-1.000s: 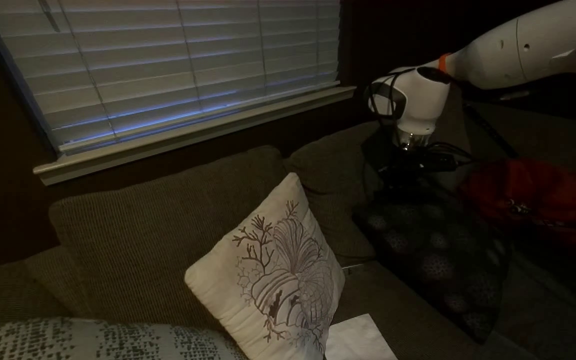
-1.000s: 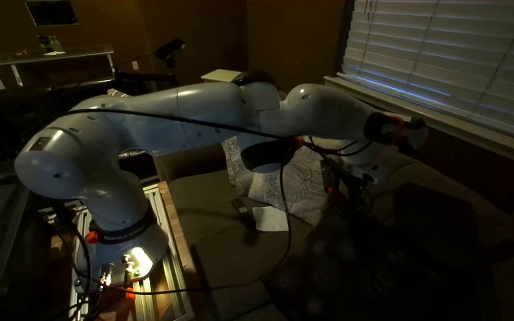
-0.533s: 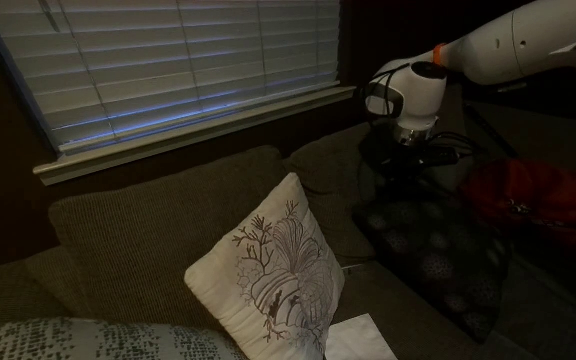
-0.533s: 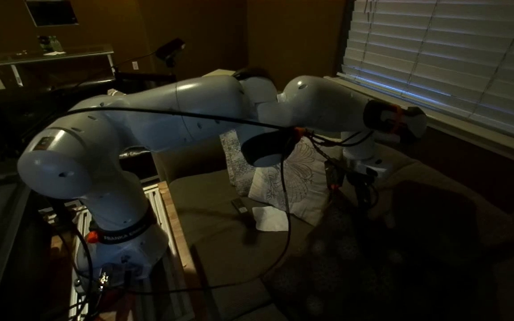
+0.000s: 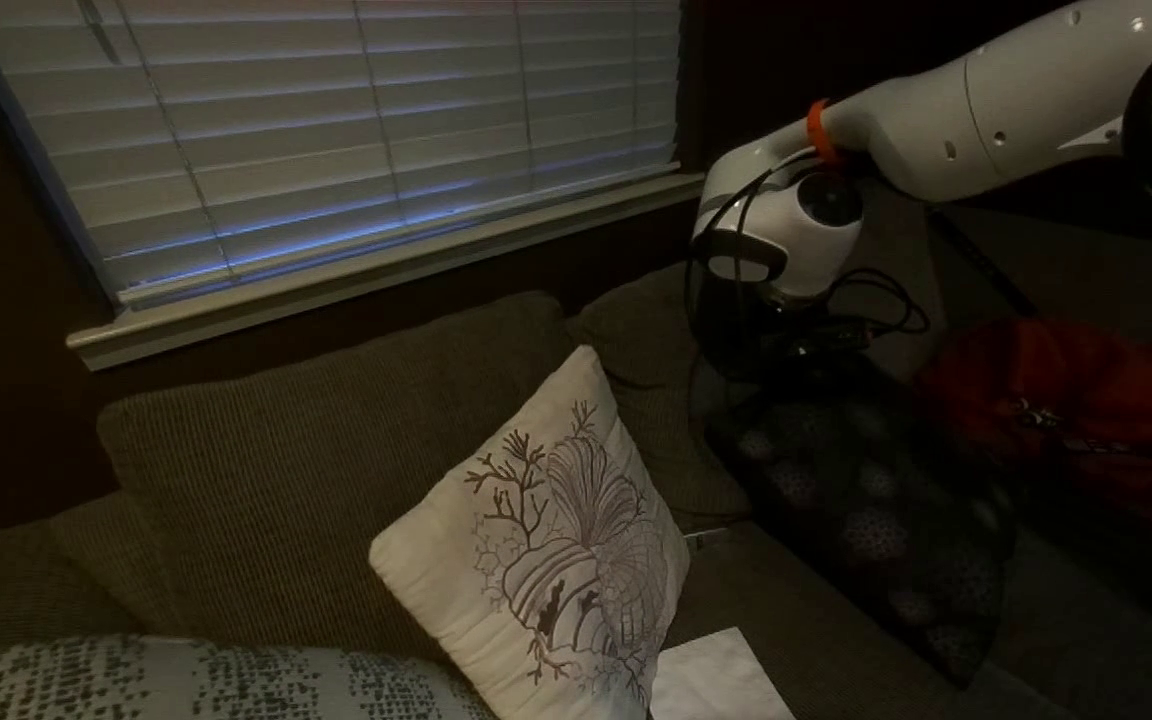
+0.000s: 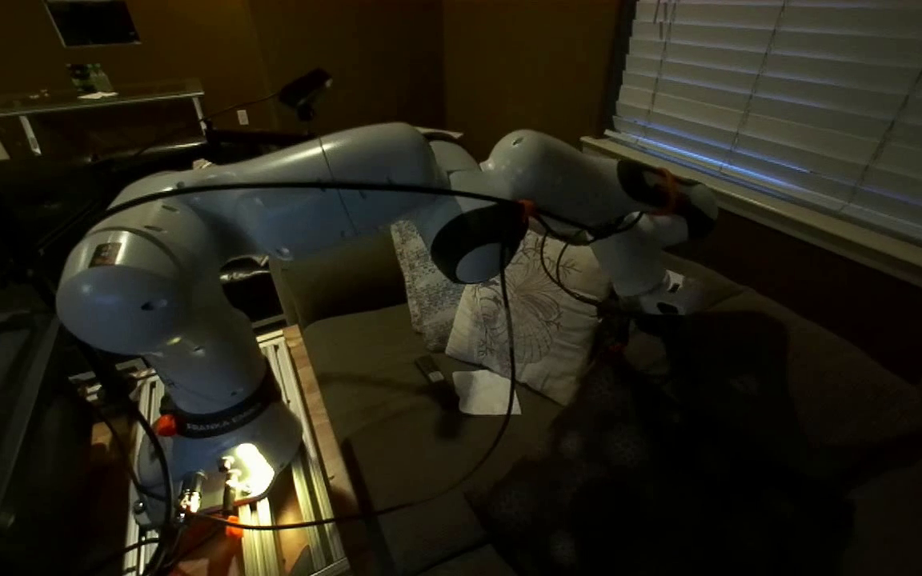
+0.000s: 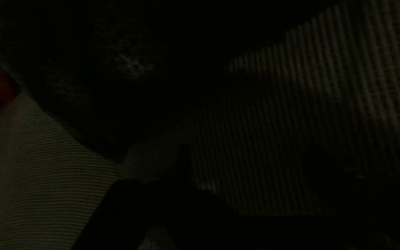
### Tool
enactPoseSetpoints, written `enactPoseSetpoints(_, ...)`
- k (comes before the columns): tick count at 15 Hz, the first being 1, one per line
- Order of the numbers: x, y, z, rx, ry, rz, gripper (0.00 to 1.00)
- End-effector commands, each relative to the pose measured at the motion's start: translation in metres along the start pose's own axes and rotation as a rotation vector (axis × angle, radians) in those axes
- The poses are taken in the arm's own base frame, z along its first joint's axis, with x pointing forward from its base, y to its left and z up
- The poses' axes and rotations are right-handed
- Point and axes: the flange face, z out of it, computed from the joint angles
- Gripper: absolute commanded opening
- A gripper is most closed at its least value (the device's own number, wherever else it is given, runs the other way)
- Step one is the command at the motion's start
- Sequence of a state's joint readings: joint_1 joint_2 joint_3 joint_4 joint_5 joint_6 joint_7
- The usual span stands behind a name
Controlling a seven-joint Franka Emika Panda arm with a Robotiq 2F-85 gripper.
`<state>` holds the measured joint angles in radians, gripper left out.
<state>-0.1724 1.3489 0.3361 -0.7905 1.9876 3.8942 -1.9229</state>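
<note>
In the dim wrist view my gripper (image 7: 248, 149) stands open, its two dark fingers wide apart. Only ribbed sofa fabric (image 7: 241, 121) shows between them. A dark pillow with pale flower-like patches (image 7: 99, 76) fills the upper left of that view, ahead of the left finger and apart from it. In an exterior view the same dark pillow (image 5: 866, 510) leans on the sofa, with the black gripper body just above its upper corner. The fingertips are lost in shadow in both exterior views, so contact with the sofa cannot be told.
A white coral-print pillow (image 5: 556, 560) leans on the backrest beside a grey-patterned pillow (image 5: 186, 680). A white sheet (image 5: 721, 680) and a remote (image 6: 429, 370) lie on the seat. Red cloth (image 5: 1056, 390) is behind the dark pillow. A window sill (image 5: 386, 265) runs above; a cable (image 6: 507, 344) hangs off the arm.
The arm has shifted towards the window and the coral-print pillow, and the wrist has tilted and risen slightly beside the dark pillow. The pillows look unmoved.
</note>
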Motion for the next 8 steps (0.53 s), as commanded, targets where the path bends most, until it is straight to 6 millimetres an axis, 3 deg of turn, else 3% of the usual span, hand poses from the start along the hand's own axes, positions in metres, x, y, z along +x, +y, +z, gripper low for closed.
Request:
enactPoseSetpoints(1,0.002,-0.006,0.007,0.046,0.037,0.106,1.00)
enactPoseSetpoints(8,-0.008,0.012,0.008,0.080,-0.087,0.217,1.00)
